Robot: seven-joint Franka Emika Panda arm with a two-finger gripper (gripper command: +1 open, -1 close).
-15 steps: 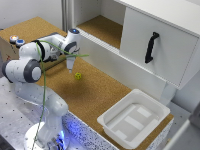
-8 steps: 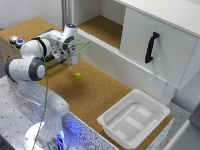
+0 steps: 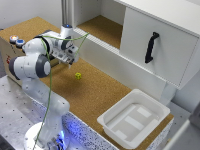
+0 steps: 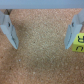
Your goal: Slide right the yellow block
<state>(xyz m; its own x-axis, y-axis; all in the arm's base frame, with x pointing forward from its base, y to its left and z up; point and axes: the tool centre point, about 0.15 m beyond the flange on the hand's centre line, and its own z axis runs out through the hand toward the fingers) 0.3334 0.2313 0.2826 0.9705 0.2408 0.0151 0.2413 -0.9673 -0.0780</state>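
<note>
The yellow block (image 3: 78, 75) is a tiny cube lying on the cork tabletop (image 3: 95, 95). My gripper (image 3: 72, 60) hangs just above and to the exterior view's left of it, apart from it. In the wrist view the gripper (image 4: 42, 32) is open and empty, with both grey fingers (image 4: 10, 30) wide apart over the cork. The yellow block (image 4: 78, 48) sits just outside the other finger, near the picture's edge, not between the fingers.
A white plastic tray (image 3: 132, 120) stands at the table's near right corner. A white cabinet door with a black handle (image 3: 151, 47) is at the right. An open shelf (image 3: 100, 27) lies behind. Coloured round buttons (image 3: 17, 40) sit on a box at the left.
The yellow block has stayed in the same place. My gripper still hangs beside it, open.
</note>
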